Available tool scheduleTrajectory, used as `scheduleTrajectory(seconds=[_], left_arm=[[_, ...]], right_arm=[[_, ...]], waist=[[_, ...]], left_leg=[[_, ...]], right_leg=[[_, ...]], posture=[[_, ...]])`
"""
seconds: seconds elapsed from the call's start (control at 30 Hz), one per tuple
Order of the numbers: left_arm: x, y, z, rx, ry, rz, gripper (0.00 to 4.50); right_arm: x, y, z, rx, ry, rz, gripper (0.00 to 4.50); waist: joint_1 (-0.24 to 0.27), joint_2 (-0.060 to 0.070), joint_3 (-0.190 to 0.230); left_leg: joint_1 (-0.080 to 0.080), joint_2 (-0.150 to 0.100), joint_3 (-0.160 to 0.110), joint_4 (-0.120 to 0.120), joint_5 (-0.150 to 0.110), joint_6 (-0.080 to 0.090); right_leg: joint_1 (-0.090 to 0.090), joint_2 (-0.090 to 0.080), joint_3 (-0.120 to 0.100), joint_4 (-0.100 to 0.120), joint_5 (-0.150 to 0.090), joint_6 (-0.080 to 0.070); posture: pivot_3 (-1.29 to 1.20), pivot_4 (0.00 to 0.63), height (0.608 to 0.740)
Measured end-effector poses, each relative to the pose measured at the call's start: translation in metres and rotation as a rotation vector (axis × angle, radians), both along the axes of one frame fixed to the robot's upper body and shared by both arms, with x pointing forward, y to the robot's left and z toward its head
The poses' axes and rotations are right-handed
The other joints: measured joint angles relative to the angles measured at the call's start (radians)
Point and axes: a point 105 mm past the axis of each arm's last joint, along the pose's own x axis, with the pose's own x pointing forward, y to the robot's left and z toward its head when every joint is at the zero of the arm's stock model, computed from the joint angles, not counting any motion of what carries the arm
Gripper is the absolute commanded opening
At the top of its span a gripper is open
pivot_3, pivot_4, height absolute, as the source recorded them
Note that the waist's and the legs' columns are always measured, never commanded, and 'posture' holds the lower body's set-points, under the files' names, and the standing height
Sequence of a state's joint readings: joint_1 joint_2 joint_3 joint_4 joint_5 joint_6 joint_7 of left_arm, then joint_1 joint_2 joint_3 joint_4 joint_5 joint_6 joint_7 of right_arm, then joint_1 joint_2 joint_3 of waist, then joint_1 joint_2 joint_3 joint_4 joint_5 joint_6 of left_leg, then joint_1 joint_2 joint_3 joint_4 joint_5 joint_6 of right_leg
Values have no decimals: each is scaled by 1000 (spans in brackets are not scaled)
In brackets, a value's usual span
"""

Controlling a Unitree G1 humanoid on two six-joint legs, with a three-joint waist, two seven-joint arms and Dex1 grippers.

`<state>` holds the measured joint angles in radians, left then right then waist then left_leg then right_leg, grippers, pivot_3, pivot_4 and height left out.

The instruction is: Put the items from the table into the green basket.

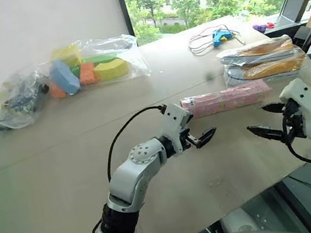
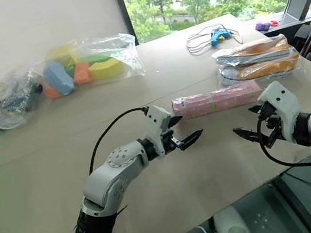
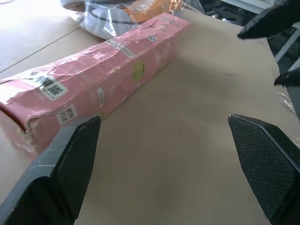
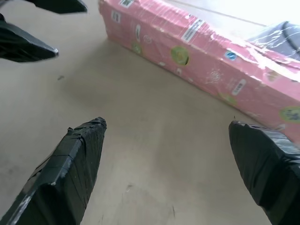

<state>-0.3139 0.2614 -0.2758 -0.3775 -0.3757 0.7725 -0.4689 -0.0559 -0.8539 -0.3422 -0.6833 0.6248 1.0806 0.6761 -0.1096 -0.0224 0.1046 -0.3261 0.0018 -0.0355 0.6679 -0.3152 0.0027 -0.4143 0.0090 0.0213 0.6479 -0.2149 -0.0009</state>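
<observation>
Left eye view shows the long pink box (image 1: 227, 99) lying flat on the table (image 1: 62, 168), between the left gripper (image 1: 197, 135) and right gripper (image 1: 269, 120). Both are wide open and empty. The wrapped sneakers (image 1: 265, 59) touch the box's far end, so a careless grab may drag them.

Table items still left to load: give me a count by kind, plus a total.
Long pink box: 1
Wrapped pairs of orange sneakers: 1
Clear bags of foam shapes and dark bits: 2, as far as I can tell
Blue corded device: 1
Total: 5
All lie on the table. Both the left pincer and the right pincer are open and empty.
</observation>
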Motion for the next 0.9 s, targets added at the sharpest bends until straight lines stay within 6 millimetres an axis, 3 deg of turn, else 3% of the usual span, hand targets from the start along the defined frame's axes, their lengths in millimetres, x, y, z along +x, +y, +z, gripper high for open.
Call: scheduleTrajectory(seconds=[0.17, 0.4, 0.7, 0.8, 0.9], left_arm=[[7, -3, -3, -13, 9, -4, 4465], [12, -3, 3, -8, -28, 14, 4465], [23, 24, 8, -3, -61, 157, 4465], [23, 28, 7, 14, -59, 163, 4465], [23, 32, 4, 30, -52, 170, 4465]], right_arm=[[-7, 5, 0, 11, 5, -7, 4500], [4, 17, 8, 41, -42, 23, 4500], [30, 35, 0, 81, -73, 75, 4500], [32, 49, 1, 108, -88, 120, 4500], [32, 50, -4, 94, -84, 124, 4500]], waist=[[-33, 0, 0], [-58, 0, -4], [-39, 1, -13], [-29, 1, -13], [-13, 1, -13]], left_leg=[[-1, 0, 1, 0, -1, 2], [-1, 0, 3, 0, -2, 3], [-1, 0, 2, 1, -2, 3], [-1, 0, 2, 1, -2, 3], [-2, 0, 2, 1, -2, 3]], right_leg=[[0, 0, 1, -3, 1, 1], [0, 1, 4, -4, 2, 4], [0, 0, 7, -4, 4, 8], [0, 0, 7, -4, 5, 8], [0, 0, 7, -5, 5, 8]], posture=[[-275, 59, 740], [-206, 11, 740], [-128, 0, 740], [-138, 0, 740], [-138, 0, 740]])
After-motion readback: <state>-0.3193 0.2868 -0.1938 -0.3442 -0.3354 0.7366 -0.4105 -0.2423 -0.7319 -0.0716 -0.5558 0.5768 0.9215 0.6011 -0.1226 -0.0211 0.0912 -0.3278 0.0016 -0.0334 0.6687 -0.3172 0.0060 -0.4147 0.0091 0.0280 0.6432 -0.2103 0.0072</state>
